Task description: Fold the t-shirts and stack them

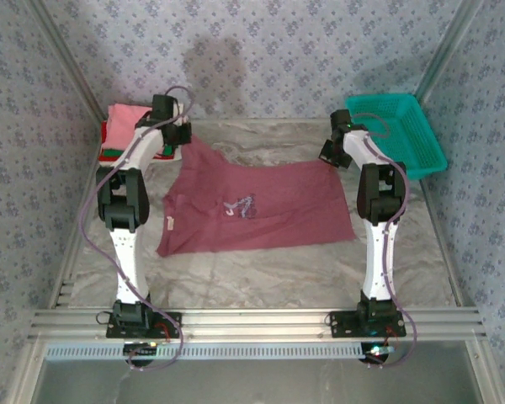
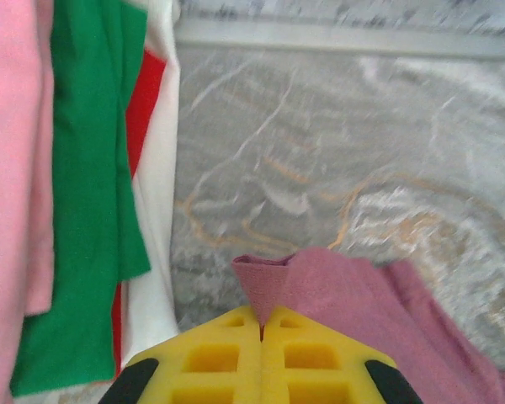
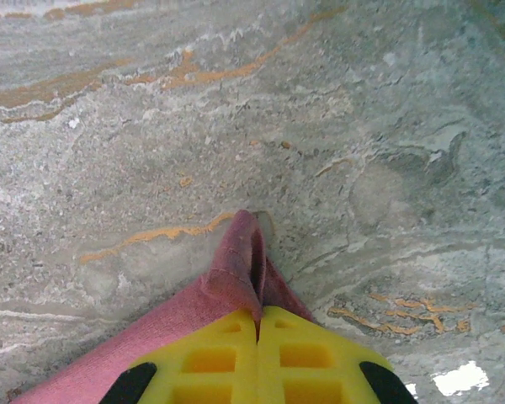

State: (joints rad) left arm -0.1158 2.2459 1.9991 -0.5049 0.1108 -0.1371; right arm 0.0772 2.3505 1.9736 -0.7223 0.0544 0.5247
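Note:
A maroon t-shirt lies spread on the marble table, a small white print near its middle. My left gripper is at the shirt's far left corner, and its yellow pads are shut on a pinch of maroon cloth. My right gripper is at the far right corner, shut on a folded tip of the same shirt. A stack of folded t-shirts, pink on top, sits at the far left; pink, green, red and white layers show in the left wrist view.
A teal mesh basket stands at the far right corner of the table. Patterned walls close the table on three sides. Bare marble lies between the shirt and the arm bases.

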